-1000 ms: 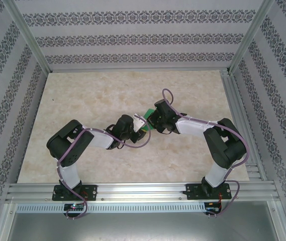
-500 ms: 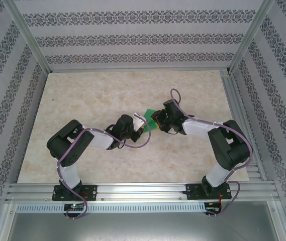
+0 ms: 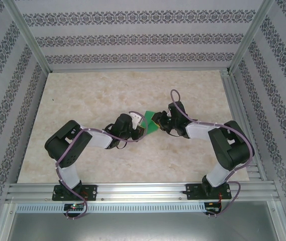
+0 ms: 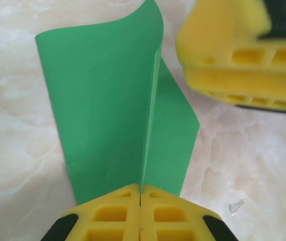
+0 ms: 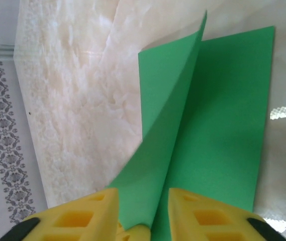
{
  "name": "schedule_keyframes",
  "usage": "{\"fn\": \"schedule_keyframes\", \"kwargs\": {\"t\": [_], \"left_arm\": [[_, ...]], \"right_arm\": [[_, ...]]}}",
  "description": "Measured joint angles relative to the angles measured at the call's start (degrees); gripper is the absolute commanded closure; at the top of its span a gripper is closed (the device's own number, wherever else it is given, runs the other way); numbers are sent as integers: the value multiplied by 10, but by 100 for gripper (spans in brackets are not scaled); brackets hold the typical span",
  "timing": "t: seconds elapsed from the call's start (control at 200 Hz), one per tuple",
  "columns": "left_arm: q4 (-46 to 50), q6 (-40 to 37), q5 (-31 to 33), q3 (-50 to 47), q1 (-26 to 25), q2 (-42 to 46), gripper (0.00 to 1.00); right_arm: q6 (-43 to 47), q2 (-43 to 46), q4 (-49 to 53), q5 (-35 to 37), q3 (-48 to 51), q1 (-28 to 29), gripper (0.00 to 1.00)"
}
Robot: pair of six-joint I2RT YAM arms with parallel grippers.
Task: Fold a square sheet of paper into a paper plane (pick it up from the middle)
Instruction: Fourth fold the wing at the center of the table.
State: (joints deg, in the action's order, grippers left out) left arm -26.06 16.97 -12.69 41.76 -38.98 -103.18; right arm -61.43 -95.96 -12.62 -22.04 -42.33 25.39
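The square sheet of paper (image 4: 102, 110), half-folded in the middle of the worktop (image 3: 82, 100), is pinched at its crease by the closed left claw (image 4: 140, 201), probably so the fold gets pinned straight. The right claw (image 5: 143, 213) is held narrowly apart beside the raised flap.

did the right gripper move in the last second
Yes. The right gripper has drawn back to the right, closer to the aluminium rail along the table's right edge.

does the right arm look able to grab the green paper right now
Probably yes: the right gripper is open, the green paper stands right before its fingers, nothing between. The left gripper pinches the other end.
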Motion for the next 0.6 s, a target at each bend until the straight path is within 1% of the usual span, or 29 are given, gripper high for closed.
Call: {"fn": "schedule_keyframes", "kwargs": {"t": [0.24,0.395,0.599], "left_arm": [[0,85,-26,0,11,0,93],[0,115,-37,0,15,0,92],[0,150,-54,0,25,-2,91]], "right_arm": [[31,-28,1,-19,-11,1,69],[47,-44,6,-25,-33,8,68],[57,-61,9,-32,-38,9,68]]}}
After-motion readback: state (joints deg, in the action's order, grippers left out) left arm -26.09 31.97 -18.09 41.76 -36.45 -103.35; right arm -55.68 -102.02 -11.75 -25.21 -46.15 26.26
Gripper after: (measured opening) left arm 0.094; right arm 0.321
